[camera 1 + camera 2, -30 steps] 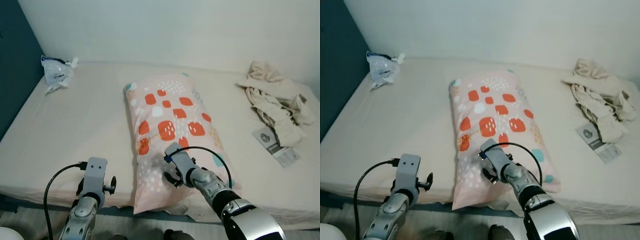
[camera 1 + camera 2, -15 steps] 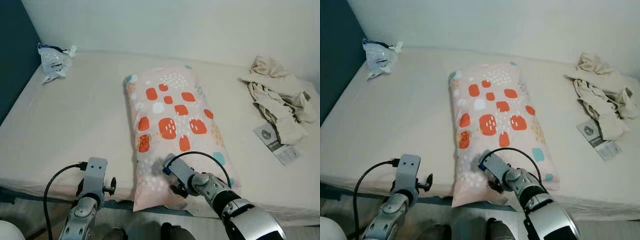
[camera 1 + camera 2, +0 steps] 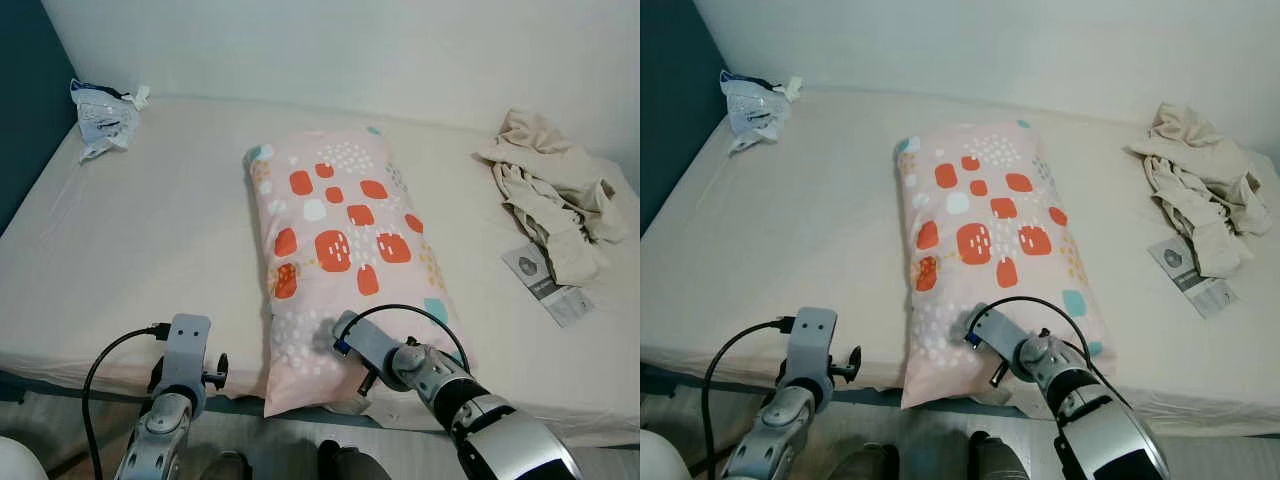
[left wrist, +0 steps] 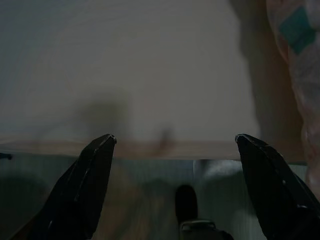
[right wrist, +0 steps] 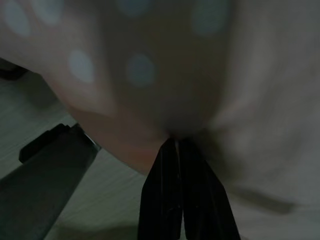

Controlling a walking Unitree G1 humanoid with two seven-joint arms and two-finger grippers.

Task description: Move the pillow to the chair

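Note:
A pink pillow (image 3: 345, 230) with orange and white patches lies lengthwise on the bed (image 3: 150, 230), its near end hanging over the front edge. My right gripper (image 5: 176, 145) is at that near end, shut on a fold of the pillow's fabric (image 5: 150, 90); its wrist (image 3: 400, 360) is above the pillow's near right part. My left gripper (image 4: 175, 142) is open, its black fingers (image 4: 95, 170) wide apart at the bed's front edge, left of the pillow. Its wrist (image 3: 185, 350) hovers just off that edge.
Crumpled beige clothes (image 3: 555, 200) and a leaflet (image 3: 545, 285) lie at the bed's right. A plastic bag (image 3: 100, 110) sits at the far left corner by a dark teal wall (image 3: 20, 100). The floor (image 3: 60, 430) and my feet (image 3: 340, 465) are below the bed's edge.
My right gripper has slid down the pillow to its near end. The camera has shifted a little. The left arm has stayed where it was.

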